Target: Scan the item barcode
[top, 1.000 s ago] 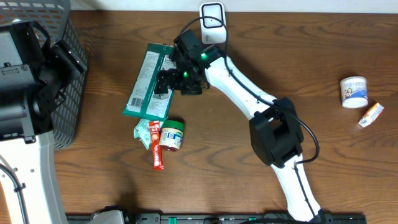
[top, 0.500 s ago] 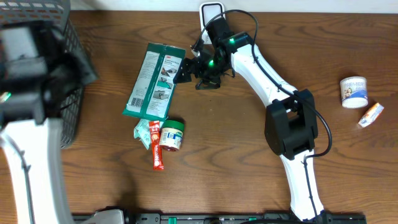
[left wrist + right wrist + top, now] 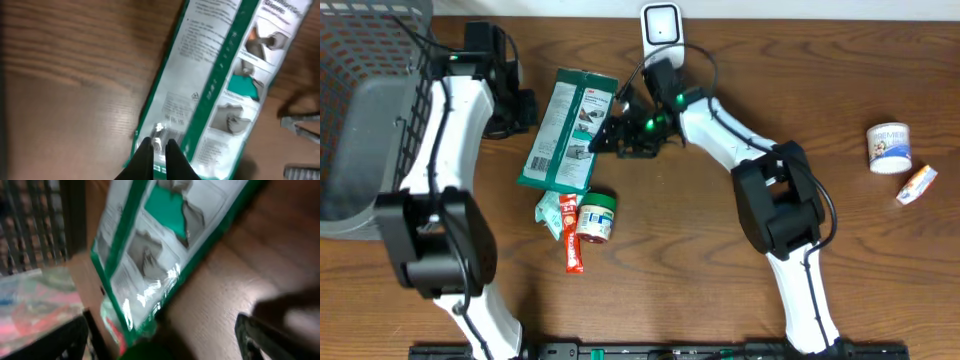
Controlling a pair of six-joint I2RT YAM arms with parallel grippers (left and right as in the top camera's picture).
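Grasping of the flat green-and-white printed packet (image 3: 563,130) is judged to be the step in hand. The packet is laid flat on the brown wooden worktop (image 3: 700,230), near the white barcode scanner (image 3: 661,24). The left arm's fingers (image 3: 144,159) are shut well above one edge of the packet; that edge is not pinched between them. The right arm's fingers (image 3: 270,337) are spread wide beside the packet's other side, with nothing held. Next, a firm hold must be gained, then the barcode turned towards the scanner.

Flat green-and-white packet (image 3: 565,130) lies slanted, apparently print-side up.
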